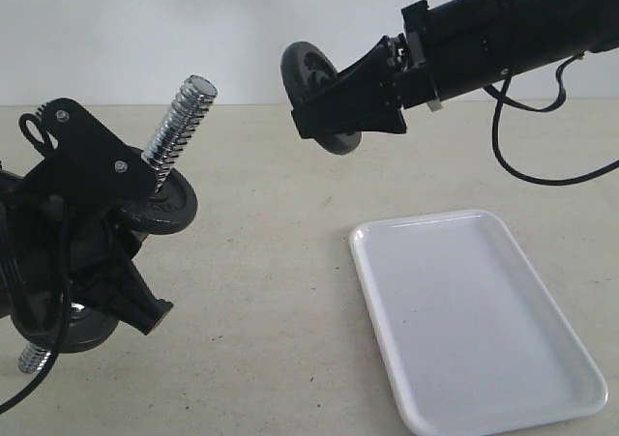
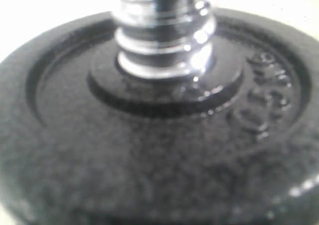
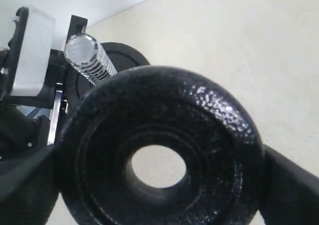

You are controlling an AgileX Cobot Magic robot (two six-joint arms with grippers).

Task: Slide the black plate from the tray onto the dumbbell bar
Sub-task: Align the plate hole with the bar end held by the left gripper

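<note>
My right gripper (image 1: 334,102) is shut on the black plate (image 1: 311,80) and holds it on edge in the air, well above the table. In the right wrist view the plate (image 3: 214,130) fills the frame between two dark fingers (image 3: 294,185), its central hole open to the table behind. The dumbbell bar (image 1: 182,117) tilts up to the right, its threaded chrome tip (image 3: 82,50) a short way left of the plate. My left gripper (image 1: 116,252) grips the bar's middle between two black discs (image 1: 162,204). The white tray (image 1: 474,310) lies empty at the lower right.
A lower black disc (image 1: 82,325) and the bar's other threaded end (image 1: 34,359) sit below the left gripper. The left wrist view shows only the upper disc (image 2: 149,160) with the threaded bar (image 2: 164,30) through it. A black cable (image 1: 522,160) hangs from the right arm.
</note>
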